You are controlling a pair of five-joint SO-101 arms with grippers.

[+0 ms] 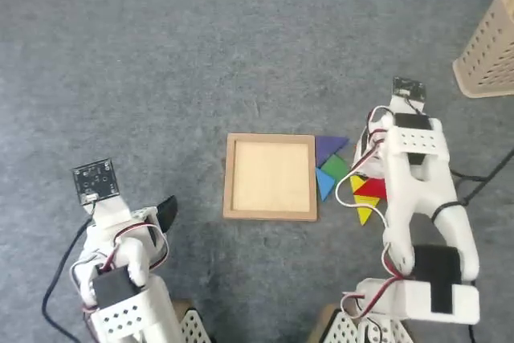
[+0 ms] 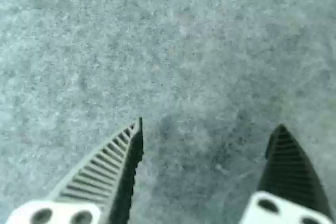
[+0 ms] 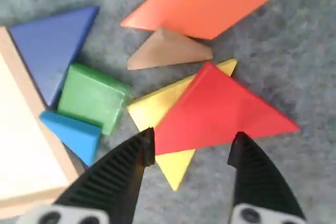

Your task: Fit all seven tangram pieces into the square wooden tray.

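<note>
Left gripper [image 2: 210, 124]: jaws wide, over grey carpet [image 2: 157, 40]. Square wooden tray [image 1: 271, 176] mid-table. Tangram pieces [image 1: 345, 178] clustered just right of tray. Right gripper [image 3: 194, 132]: jaws wide above red triangle [image 3: 215, 108], which overlaps yellow triangle [image 3: 149, 109], long edge toward fingers.

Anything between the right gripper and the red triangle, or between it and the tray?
Nothing blocks the right gripper, open over the red triangle. Toward the tray, the green square and small blue triangle lie along its rim, so lifting over them looks safest.

red triangle [image 3: 220, 111], yellow triangle [image 3: 173, 167], green square [image 3: 92, 97], orange parallelogram [image 3: 197, 8], grey carpet [image 3: 307, 51].
</note>
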